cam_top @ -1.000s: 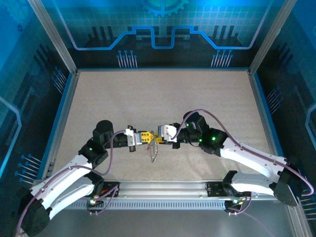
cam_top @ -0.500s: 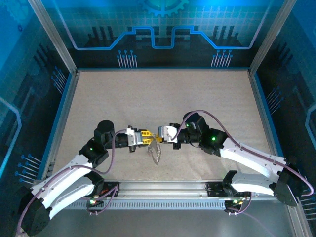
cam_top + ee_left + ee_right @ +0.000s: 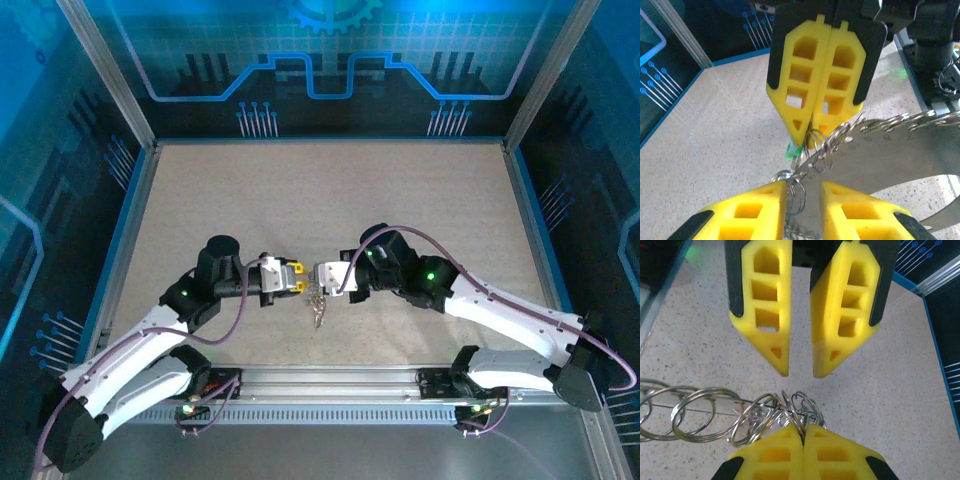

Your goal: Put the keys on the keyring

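Observation:
My right gripper (image 3: 802,429) is shut on a bunch of silver rings, the keyring (image 3: 707,412), which trails left over the table like a chain. A green key head (image 3: 791,149) peeks out at its shut fingertips. My left gripper (image 3: 802,186) is open, facing the right gripper (image 3: 807,140) tip to tip, with small rings lying between its fingers. A blurred silver band of the keyring (image 3: 900,145) crosses close to the left wrist camera. From above, the left gripper (image 3: 291,279) and right gripper (image 3: 316,279) almost touch, and the keyring (image 3: 317,303) hangs below them. Red and dark keys are hidden.
The speckled beige table (image 3: 330,190) stretches behind the grippers, ringed by a blue rim and metal frame posts (image 3: 105,70). The front rail (image 3: 330,385) lies just below the arms.
Both grippers have stayed in about the same place. The keyring still hangs under them, about as long as before.

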